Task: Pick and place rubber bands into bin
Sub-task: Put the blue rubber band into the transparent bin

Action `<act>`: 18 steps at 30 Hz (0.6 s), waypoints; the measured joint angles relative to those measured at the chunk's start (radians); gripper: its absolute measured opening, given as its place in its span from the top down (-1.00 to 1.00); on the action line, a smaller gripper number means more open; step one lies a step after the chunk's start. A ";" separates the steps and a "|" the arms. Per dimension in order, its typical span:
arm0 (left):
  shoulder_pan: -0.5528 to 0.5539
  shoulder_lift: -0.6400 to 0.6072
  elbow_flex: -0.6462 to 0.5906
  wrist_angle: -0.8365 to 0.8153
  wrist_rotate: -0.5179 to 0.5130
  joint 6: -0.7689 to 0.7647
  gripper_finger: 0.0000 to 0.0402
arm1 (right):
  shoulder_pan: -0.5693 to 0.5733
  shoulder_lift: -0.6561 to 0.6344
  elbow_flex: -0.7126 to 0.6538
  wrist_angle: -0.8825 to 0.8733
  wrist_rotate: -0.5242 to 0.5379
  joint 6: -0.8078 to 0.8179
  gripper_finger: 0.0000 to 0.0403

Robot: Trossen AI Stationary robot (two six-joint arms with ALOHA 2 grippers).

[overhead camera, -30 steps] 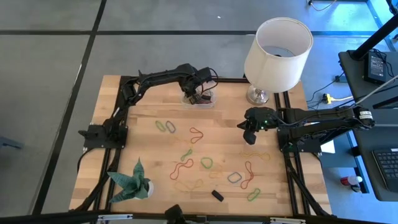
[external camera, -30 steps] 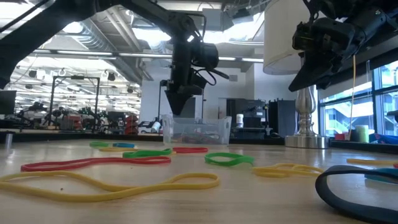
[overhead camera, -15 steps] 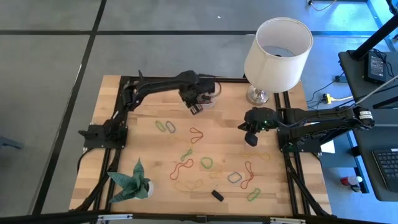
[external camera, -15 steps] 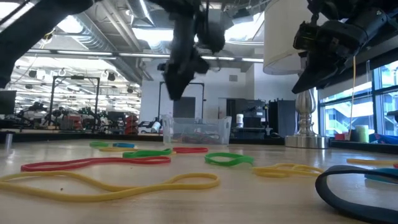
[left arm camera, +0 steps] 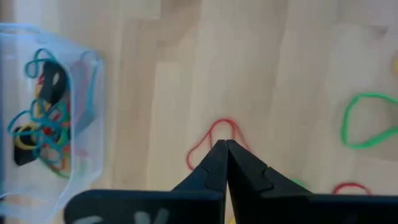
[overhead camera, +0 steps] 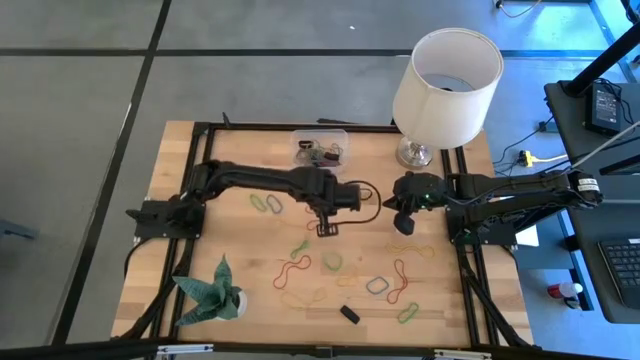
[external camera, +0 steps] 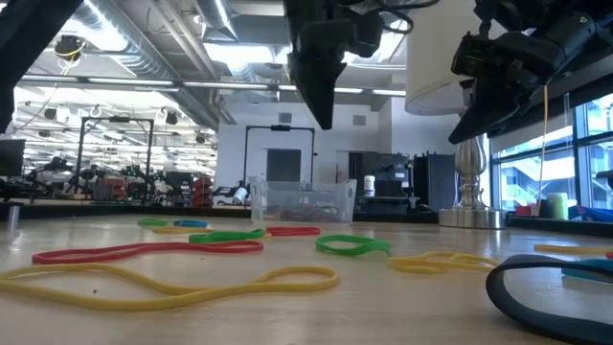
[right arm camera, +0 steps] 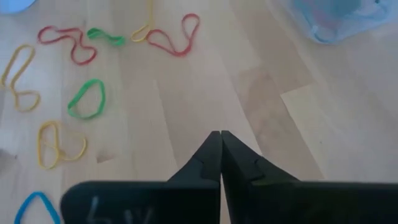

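Wooden table (overhead camera: 230,250) is carrying scattered bands (overhead camera: 331,262), more lying in the bin (overhead camera: 321,150) at its far edge. Left gripper (overhead camera: 326,226) is hanging clenched and empty over a red band (left arm camera: 214,138); right gripper (overhead camera: 405,224) is waiting clenched nearby.

Two dark, near-black jointed arms on black frame rails at the table edges. Left arm (overhead camera: 250,180): slim matte segments, a black cable looping loose by the wrist. Right arm (overhead camera: 520,190): same dark build, small green light at the wrist, a white label patch near the base, possibly lettered. Left gripper (left arm camera: 225,149) and right gripper (right arm camera: 220,140): black, smooth, wedge-shaped fingers tapering to thin tips, on a flat black crossbar with faint pale marks.
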 joint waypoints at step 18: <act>-0.123 -0.552 -0.869 0.578 0.002 -0.128 0.99 | 0.266 0.174 0.324 -0.284 0.322 0.372 0.99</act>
